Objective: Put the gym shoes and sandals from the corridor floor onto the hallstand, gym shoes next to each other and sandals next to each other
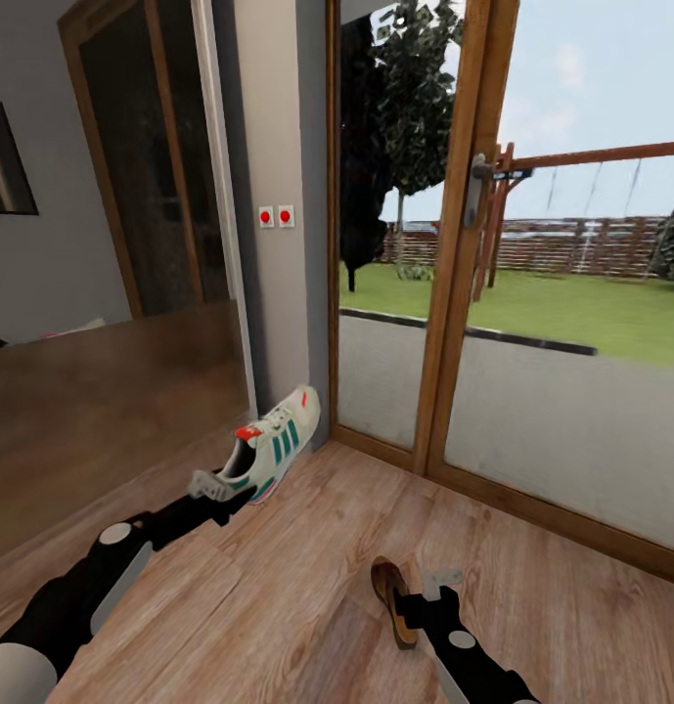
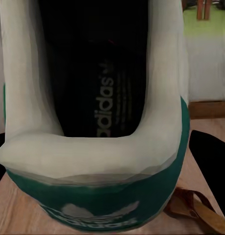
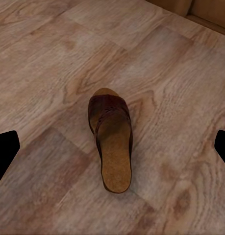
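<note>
While my left hand point(image 1: 211, 486) sits at the heel of the gym shoe point(image 1: 276, 446), I cannot tell whether it is pinching the heel collar or merely resting against it; the dark fingers show on both sides of the heel. The shoe is tilted toe-up beside the grey wall near the glass door point(image 1: 473, 244), and I can't tell whether it has left the corridor floor point(image 1: 278, 587). From my left wrist view I look straight into its dark opening, with the cream collar and green heel point(image 2: 97, 196) close in front.

I judge this sneaker light, with a padded collar that gives a little and a stiffer heel counter beneath, so the back rim is the sensible place to hold (the rubber sole would be grippier but too broad).

My right hand point(image 1: 436, 585) is spread wide, its dark fingertips point(image 3: 4, 152) standing well apart on either side of the sandal point(image 3: 110, 139), which lies flat on the planks, toe pointing away. It looks thin and fairly stiff, lighter than the sneaker; I would close across its narrow waist or the leather strap.
</note>
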`<state>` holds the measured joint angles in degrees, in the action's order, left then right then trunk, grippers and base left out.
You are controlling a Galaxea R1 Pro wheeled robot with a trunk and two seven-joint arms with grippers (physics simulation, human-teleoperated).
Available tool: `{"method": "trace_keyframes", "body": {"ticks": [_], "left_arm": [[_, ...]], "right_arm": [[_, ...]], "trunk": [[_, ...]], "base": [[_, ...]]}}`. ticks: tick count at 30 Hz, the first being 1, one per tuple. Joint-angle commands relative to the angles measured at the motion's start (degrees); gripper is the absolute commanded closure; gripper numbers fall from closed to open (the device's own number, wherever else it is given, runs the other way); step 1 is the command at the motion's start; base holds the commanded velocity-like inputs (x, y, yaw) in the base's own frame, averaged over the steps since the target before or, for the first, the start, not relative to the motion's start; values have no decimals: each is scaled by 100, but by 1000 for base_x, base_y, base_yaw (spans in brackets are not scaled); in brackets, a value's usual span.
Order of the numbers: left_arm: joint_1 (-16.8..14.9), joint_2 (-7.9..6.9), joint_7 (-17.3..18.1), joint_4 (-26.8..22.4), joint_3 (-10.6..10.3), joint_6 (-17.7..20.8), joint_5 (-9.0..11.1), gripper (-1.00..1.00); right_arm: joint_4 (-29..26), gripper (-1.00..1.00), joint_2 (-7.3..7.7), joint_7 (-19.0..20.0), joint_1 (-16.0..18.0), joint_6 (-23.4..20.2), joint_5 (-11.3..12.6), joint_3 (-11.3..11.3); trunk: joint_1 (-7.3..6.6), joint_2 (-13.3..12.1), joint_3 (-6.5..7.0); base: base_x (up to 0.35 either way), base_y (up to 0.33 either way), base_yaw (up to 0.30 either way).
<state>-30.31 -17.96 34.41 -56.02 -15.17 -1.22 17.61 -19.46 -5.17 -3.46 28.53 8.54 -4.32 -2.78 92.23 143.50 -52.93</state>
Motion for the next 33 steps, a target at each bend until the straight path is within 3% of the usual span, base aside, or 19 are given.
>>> {"method": "trace_keyframes", "body": {"ticks": [1, 10, 25, 33], "left_arm": [[-4, -3, 99, 4, -25, -11, 7, 100], [-2, 2, 246, 25, -38, -2, -29, 100], [-1, 18, 86, 30, -23, -1, -17, 100], [-1, 4, 94, 18, 274, 0, -31, 100]], "right_arm": [[7, -100, 0, -36, 4, 15, -47, -21], [12, -100, -1, -40, 4, 24, -31, -14], [4, -100, -1, -41, 4, 25, -25, -13], [5, -100, -16, -44, 4, 17, -9, -8]], "trunk": [[-1, 2, -6], [-1, 2, -6], [-1, 2, -6], [-1, 2, -6]], "base": [[0, 0, 0], [39, -40, 0], [213, -235, 0], [24, -25, 0]]}}
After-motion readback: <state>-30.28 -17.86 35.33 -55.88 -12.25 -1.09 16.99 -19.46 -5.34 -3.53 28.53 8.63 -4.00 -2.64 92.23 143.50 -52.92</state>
